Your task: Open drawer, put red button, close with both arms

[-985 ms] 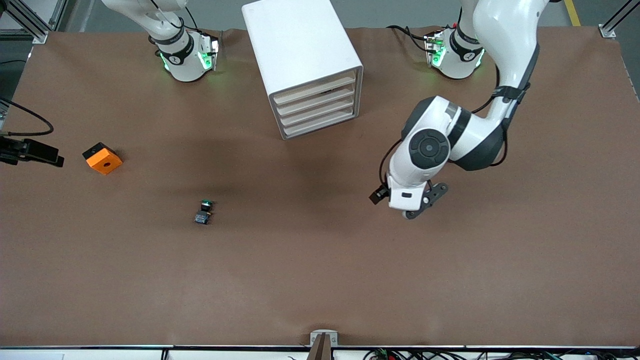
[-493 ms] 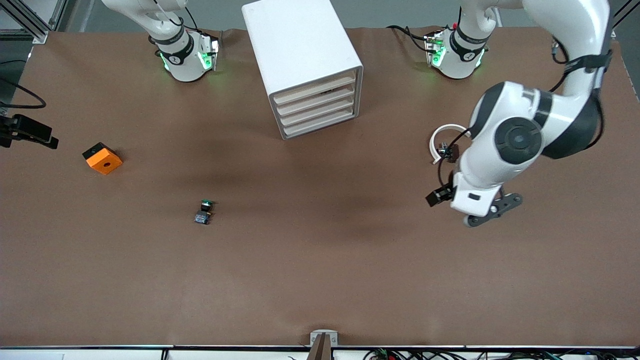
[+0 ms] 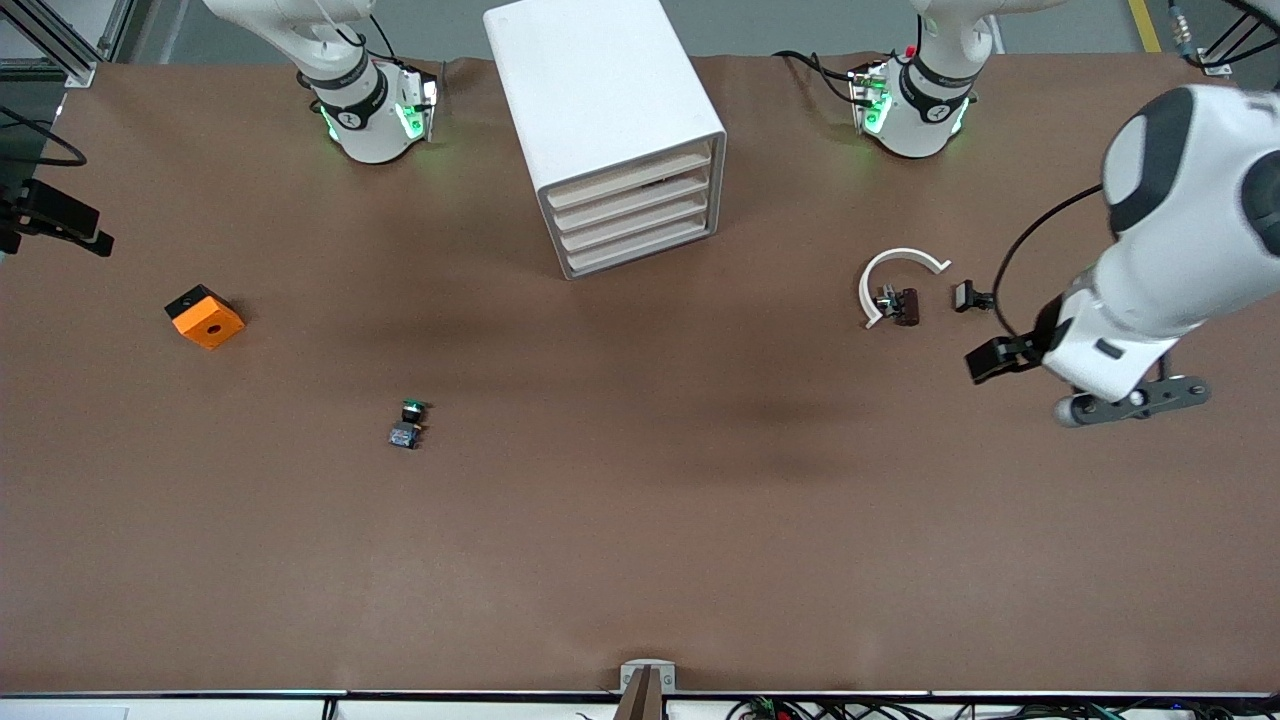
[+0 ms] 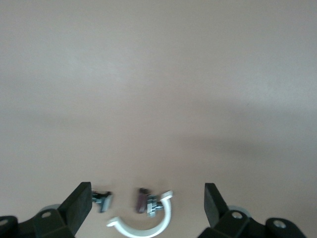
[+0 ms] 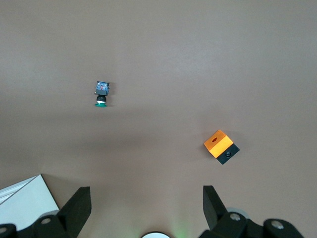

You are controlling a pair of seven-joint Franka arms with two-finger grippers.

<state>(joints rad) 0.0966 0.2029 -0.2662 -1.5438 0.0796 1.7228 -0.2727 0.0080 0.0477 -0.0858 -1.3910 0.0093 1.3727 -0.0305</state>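
Note:
The white cabinet [image 3: 600, 110] stands between the arm bases, its four cream-fronted drawers [image 3: 635, 215] all shut. The red button [image 3: 903, 305] lies on the table toward the left arm's end, in the mouth of a white C-shaped ring [image 3: 893, 272]. It also shows in the left wrist view [image 4: 145, 200], beside the ring [image 4: 148, 225]. My left gripper [image 3: 1125, 400] hangs open and empty over the table beside them [image 4: 146, 192]. My right gripper [image 3: 60, 225] is open and empty, high at the right arm's end [image 5: 146, 196].
A green-capped button [image 3: 408, 423] lies mid-table, also in the right wrist view [image 5: 101, 94]. An orange and black block [image 3: 205, 317] lies toward the right arm's end [image 5: 221, 147]. A small black piece [image 3: 966, 296] lies beside the ring [image 4: 101, 200].
My left arm has swung from the middle of the table toward its own end, uncovering the ring, the red button and the black piece. My right gripper has drifted toward the robots' side.

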